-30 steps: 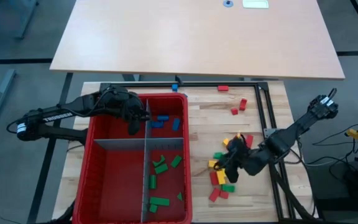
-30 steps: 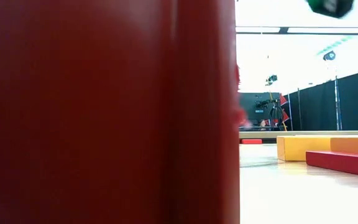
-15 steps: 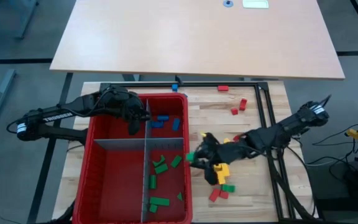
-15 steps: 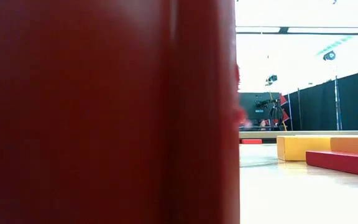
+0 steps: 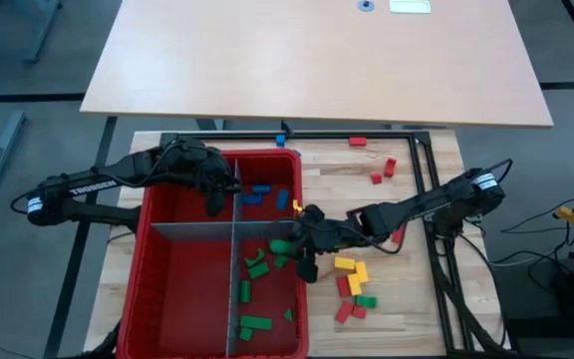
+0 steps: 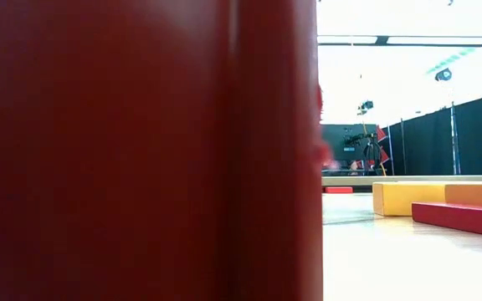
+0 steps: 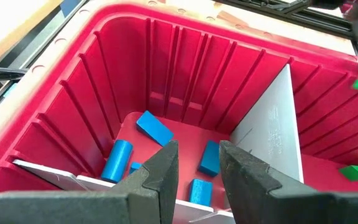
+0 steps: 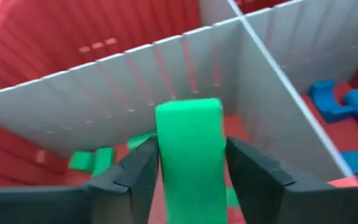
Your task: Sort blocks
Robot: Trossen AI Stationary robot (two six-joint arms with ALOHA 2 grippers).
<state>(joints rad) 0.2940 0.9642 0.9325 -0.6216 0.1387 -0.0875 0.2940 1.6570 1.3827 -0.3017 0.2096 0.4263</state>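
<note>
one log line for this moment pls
right gripper: shut on green block, over bin's green compartment | left gripper: open, empty, above blue blocks | loose blocks on table

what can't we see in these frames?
- Low view: the red bin wall fills most of it, hiding both arms and the compartments.
- High view: right gripper covers part of the green block it holds.
- Left wrist view: left gripper fingers hide some blue blocks.
</note>
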